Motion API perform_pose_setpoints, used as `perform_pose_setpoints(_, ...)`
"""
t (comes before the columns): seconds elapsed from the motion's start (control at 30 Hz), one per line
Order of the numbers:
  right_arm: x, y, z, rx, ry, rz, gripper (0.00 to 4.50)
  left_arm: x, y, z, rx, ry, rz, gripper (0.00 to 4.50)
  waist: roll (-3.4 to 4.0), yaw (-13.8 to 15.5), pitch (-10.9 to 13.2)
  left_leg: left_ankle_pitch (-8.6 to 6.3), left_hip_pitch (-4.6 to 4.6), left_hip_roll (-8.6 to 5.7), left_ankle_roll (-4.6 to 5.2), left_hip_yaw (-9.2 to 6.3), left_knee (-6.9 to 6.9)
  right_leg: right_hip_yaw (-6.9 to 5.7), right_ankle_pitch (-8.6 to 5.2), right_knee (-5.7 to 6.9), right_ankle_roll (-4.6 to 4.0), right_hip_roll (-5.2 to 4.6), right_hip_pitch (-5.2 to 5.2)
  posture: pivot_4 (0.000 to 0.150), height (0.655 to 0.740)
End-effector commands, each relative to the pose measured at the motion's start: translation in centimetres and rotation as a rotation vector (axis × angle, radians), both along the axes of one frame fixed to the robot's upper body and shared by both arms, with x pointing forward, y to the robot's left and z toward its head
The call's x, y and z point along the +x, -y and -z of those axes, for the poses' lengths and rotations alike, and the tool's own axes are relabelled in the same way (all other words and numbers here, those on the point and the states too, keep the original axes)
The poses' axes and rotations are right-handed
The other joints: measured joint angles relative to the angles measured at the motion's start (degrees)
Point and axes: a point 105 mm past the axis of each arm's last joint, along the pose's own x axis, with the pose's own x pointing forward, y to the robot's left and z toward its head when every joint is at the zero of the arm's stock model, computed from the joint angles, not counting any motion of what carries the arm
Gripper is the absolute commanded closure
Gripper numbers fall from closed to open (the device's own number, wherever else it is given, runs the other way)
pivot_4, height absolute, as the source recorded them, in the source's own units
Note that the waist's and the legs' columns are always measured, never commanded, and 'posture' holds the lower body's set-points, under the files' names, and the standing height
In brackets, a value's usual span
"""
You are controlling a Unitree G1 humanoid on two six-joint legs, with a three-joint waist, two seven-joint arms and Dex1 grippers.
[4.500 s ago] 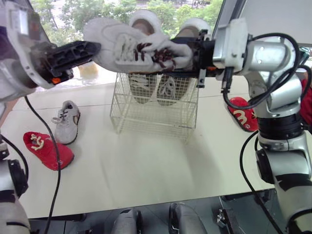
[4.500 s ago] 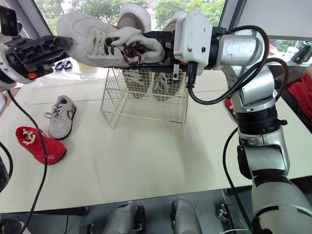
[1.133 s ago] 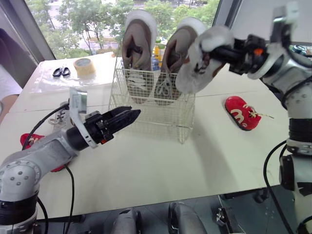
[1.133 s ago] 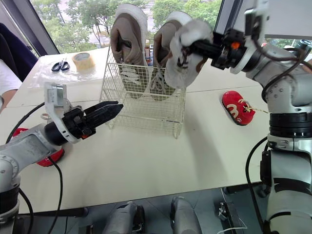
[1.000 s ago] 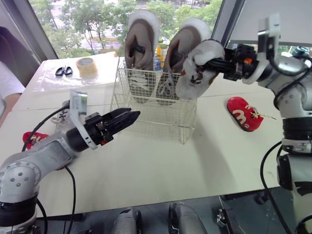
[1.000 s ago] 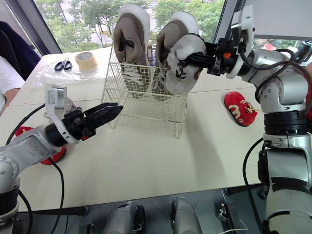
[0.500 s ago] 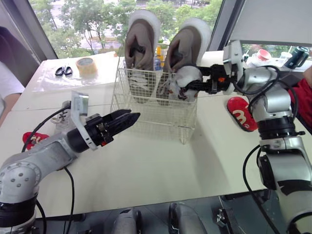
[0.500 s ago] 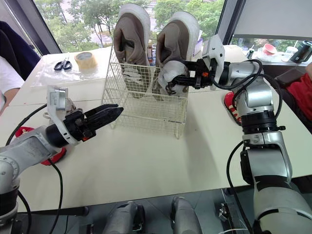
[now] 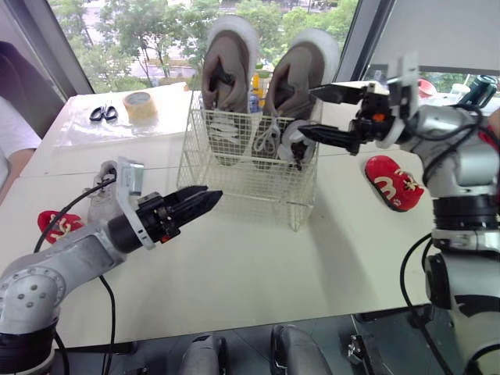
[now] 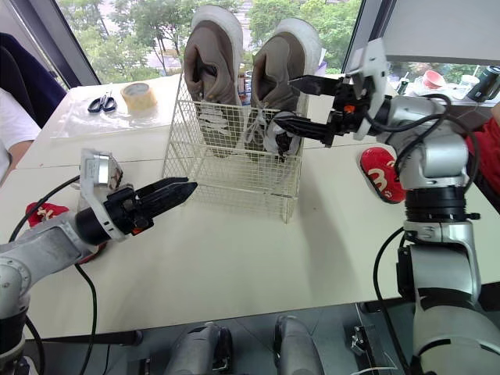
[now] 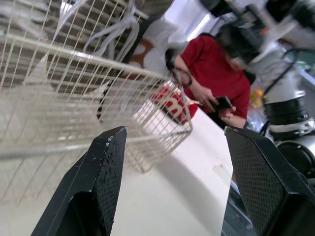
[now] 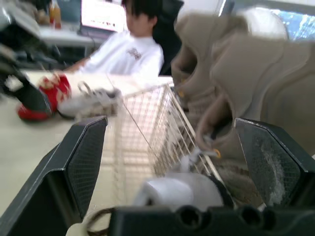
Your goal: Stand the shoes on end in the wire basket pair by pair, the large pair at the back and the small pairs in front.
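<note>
Small white shoe (image 9: 296, 145) stands w/ long axis upright in wire basket (image 9: 242, 187), front R corner, before large tan pair (image 9: 226, 70), heels up; its lower half is blurred behind mesh; R gripper (image 9: 319, 114) spread wide, straddling its top; L gripper (image 9: 205, 200) fingers apart over table (image 9: 258, 258).

Only readable mark: a white "m"-like letter on the red shoe (image 9: 393, 182). Logo on the white shirt (image 12: 129, 58) too blurry to read.
</note>
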Motion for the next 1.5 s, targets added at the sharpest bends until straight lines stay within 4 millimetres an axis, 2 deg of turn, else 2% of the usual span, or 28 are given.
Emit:
perform_pose_setpoints(0.03,-2.4,0.1,-3.0,0.071,0.071,-0.011,0.03,-0.5,-0.4,-1.0,-0.001,0.034,0.019,1.26,0.0,-0.1,0.0,0.0,0.01,-0.01,0.0,0.0,0.0,0.0,0.0,0.01,-0.01,0.0,0.0,0.15,0.74)
perform_pose_setpoints(0.07,-2.9,0.1,-3.3,0.082,0.07,-0.015,0.03,-0.2,-0.8,-1.0,-0.006,0.028,0.011,1.26,0.0,0.0,0.0,0.0,0.02,-0.01,0.0,0.0,0.0,0.0,0.0,0.01,-0.01,0.01,0.01,0.15,0.74)
perform_pose_setpoints(0.17,-4.1,0.1,-4.5,0.105,0.074,-0.041,0.0,1.1,-2.6,-2.0,-0.02,0.038,-0.061,0.35,0.0,0.0,0.0,-0.01,0.03,-0.01,0.0,-0.01,0.0,0.0,-0.03,0.04,-0.06,0.01,0.0,0.15,0.74)
perform_pose_setpoints(0.2,-4.7,-0.2,-4.8,0.097,0.068,-0.063,0.0,2.1,-3.8,-2.6,0.012,0.058,-0.13,0.05,0.0,0.0,0.0,-0.01,0.02,-0.02,0.0,-0.01,0.0,0.0,-0.05,0.04,-0.09,0.02,-0.01,0.15,0.74)
perform_pose_setpoints(0.27,-6.0,-1.3,-4.6,0.044,0.02,-0.125,0.0,4.5,-6.8,-3.7,0.089,0.085,-0.312,0.05,0.0,0.2,0.0,-0.01,0.01,-0.04,0.01,-0.03,0.0,-0.02,-0.05,0.04,-0.09,0.02,-0.01,0.15,0.74)
perform_pose_setpoints(0.33,-7.6,-2.6,-2.9,-0.069,-0.066,-0.211,0.0,6.7,-10.3,-4.7,0.184,0.099,-0.518,0.05,0.0,0.1,0.0,-0.01,0.01,-0.05,0.01,-0.02,0.0,-0.02,-0.05,0.03,-0.09,0.02,-0.02,0.15,0.74)
perform_pose_setpoints(0.37,-8.5,-3.2,-1.6,-0.142,-0.108,-0.255,0.0,7.9,-12.3,-4.5,0.269,0.082,-0.626,0.05,0.0,0.1,0.0,-0.01,0.01,-0.05,0.01,-0.03,-0.01,-0.03,-0.04,0.04,-0.07,0.02,-0.02,0.15,0.74)
perform_pose_setpoints(0.43,-10.1,-4.0,0.6,-0.248,-0.177,-0.329,0.0,9.7,-16.9,-2.9,0.515,0.002,-0.839,0.05,-0.02,0.1,0.0,-0.02,0.01,-0.05,0.03,-0.02,-0.07,-0.04,-0.02,0.0,-0.02,0.04,-0.02,0.15,0.74)
perform_pose_setpoints(0.5,-10.8,-4.3,2.2,-0.316,-0.215,-0.363,0.0,10.3,-20.6,-1.8,0.632,-0.145,-0.947,0.05,-0.02,-0.1,0.0,-0.02,0.02,-0.07,0.03,0.02,-0.09,-0.05,-0.01,-0.02,0.0,0.04,-0.02,0.15,0.74)
perform_pose_setpoints(0.53,-10.9,-4.3,2.7,-0.343,-0.218,-0.364,0.0,10.4,-21.8,-1.7,0.656,-0.192,-0.981,0.05,-0.02,0.0,0.0,-0.03,0.02,-0.06,0.04,0.09,-0.1,-0.02,-0.01,-0.04,0.0,0.03,-0.07,0.15,0.74)
perform_pose_setpoints(0.67,-9.8,-3.9,4.3,-0.436,-0.19,-0.305,0.0,11.6,-22.2,-2.2,0.709,-0.274,-0.944,0.05,-0.33,0.5,0.1,-0.03,-0.1,-0.05,0.04,0.06,-0.07,-0.05,-0.02,-0.03,0.01,0.0,-0.13,0.15,0.74)
perform_pose_setpoints(0.8,-9.4,-4.0,4.4,-0.451,-0.159,-0.31,0.0,12.9,-21.8,-1.7,0.697,-0.366,-0.901,0.05,-0.38,1.3,0.1,-0.04,-0.16,-0.08,0.04,0.12,-0.04,-0.08,-0.02,-0.07,0.02,-0.06,-0.17,0.15,0.74)
perform_pose_setpoints(0.97,-9.5,-4.3,4.5,-0.416,-0.145,-0.3,0.0,13.5,-21.4,0.1,0.693,-0.486,-0.85,0.05,-0.41,1.3,0.1,-0.04,-0.22,-0.11,0.06,0.26,0.0,-0.1,-0.02,-0.01,0.04,-0.05,-0.21,0.15,0.74)
perform_pose_setpoints(1.2,-9.4,-4.6,4.0,-0.353,-0.134,-0.258,0.0,13.8,-21.7,2.4,0.8,-0.531,-0.821,0.05,-0.44,1.1,0.1,-0.04,-0.25,-0.08,0.06,0.28,0.02,-0.1,-0.01,0.1,0.04,-0.05,-0.29,0.15,0.74)
perform_pose_setpoints(1.3,-9.2,-4.7,3.7,-0.325,-0.127,-0.243,0.0,13.9,-21.3,3.7,0.846,-0.534,-0.776,0.92,-0.45,1.2,0.1,-0.04,-0.24,-0.07,0.06,0.24,0.03,-0.1,-0.01,0.11,0.04,-0.08,-0.29,0.15,0.74)
perform_pose_setpoints(1.5,-8.7,-4.7,3.5,-0.304,-0.122,-0.213,0.0,13.8,-21.3,5.5,0.829,-0.581,-0.781,4.06,-0.45,1.0,0.1,-0.04,-0.24,-0.09,0.08,0.23,0.04,-0.1,0.0,0.14,0.06,-0.13,-0.3,0.15,0.74)
